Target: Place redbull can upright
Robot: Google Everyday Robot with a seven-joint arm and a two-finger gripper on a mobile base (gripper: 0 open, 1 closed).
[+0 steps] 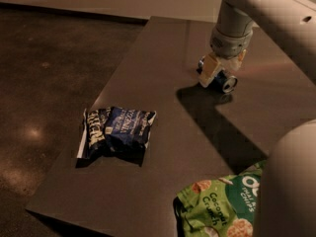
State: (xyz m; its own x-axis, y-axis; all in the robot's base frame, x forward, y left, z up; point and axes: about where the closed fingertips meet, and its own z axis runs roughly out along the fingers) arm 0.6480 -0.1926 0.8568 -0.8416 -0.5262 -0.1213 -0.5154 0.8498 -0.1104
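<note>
In the one camera view, a dark grey-brown flat bench (pixel 163 58) runs from the lower left to the upper right, with a dark speckled floor (pixel 44 83) to its left.

A pale, smooth robot arm (pixel 247 9) comes down from the top right corner to the far right part of the bench. At its end the tool (pixel 219 75) sits low, right at the bench surface. Its tan fingers (pixel 209 72) straddle the slim blue and silver metal redbull can (pixel 228 84) and are closing on it across the middle. The near finger lies against the side of the can that faces the camera. Only a small tan piece of the other finger shows behind the can, at the upper right.

The redbull can is on its side, not upright. Its shiny round silver end points towards the lower right, and a bit of its blue body shows to the upper left of the near finger. It is low on the bench, and the shadow of the arm and tool spreads over the bench just below and in front of it.

Well apart from the can, near the left edge of the bench, lies a crumpled dark blue snack bag (pixel 118 132) with white lettering, lying flat. At the bottom edge of the view, near the front right of the bench, lies a green snack bag (pixel 222 209) printed with "Coconut Crunch" and pictures of round crisps. A large pale rounded part of the robot (pixel 291 181) fills the lower right corner and covers the right side of the green bag.
</note>
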